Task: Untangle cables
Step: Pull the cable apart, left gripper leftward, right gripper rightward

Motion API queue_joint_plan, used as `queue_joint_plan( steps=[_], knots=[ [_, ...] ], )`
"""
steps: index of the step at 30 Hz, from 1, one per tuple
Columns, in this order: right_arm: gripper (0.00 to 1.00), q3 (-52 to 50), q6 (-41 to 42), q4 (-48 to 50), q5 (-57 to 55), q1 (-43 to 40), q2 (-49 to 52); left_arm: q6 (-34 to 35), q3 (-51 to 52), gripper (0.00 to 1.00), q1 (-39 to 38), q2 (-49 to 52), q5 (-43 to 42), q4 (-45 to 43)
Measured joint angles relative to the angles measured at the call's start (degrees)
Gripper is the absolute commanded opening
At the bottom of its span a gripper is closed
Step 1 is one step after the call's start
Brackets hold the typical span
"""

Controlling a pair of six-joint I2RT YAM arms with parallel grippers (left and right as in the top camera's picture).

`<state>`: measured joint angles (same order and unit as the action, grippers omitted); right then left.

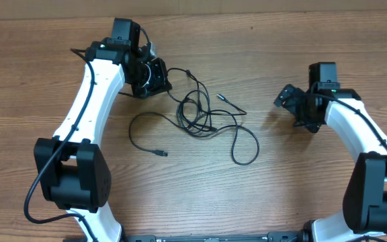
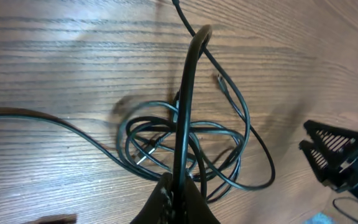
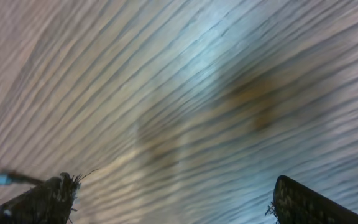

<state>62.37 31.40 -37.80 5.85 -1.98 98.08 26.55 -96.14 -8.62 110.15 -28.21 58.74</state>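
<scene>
Lying tangled mid-table [image 1: 281, 40], the cables [image 1: 200, 117] are thin, black, glossy cords: several overlapping loops, w/ one long strand curling out to a small plug [image 1: 161, 154]. Table = pale wood, fine straight grain. Left gripper [image 2: 178, 186] is pinched tight on one strand, which arches away from its tips. Right gripper [image 1: 287, 99] is spread wide over bare wood, right of the tangle & apart from it.

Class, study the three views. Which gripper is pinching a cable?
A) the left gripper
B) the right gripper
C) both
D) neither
A: in the left wrist view the left gripper is shut on one strand of the cables, while the right gripper stands wide open with nothing between its fingers.
</scene>
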Motion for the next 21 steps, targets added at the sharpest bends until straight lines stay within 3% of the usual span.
queue_joint_plan(
  steps=[7, 10, 15, 21],
  knots=[
    [0.99, 0.02, -5.22, 6.29, 26.62, 0.35, 0.00, -0.20, 0.00, 0.04, -0.31, 0.00, 0.04, -0.68],
    [0.95, 0.09, -6.05, 6.69, 32.89, 2.56, 0.00, -0.20, 0.00, 0.04, -0.31, 0.00, -0.02, -1.55],
    [0.94, 0.09, -1.99, 6.75, 33.33, 9.03, 0.00, -0.20, 0.00, 0.04, -0.31, 0.00, -0.20, -1.51],
    [0.94, 0.09, 5.73, 7.08, 23.93, 15.69, 0.00, -0.20, 0.00, 0.04, -1.44, 0.00, -0.46, -1.44]
  ],
)
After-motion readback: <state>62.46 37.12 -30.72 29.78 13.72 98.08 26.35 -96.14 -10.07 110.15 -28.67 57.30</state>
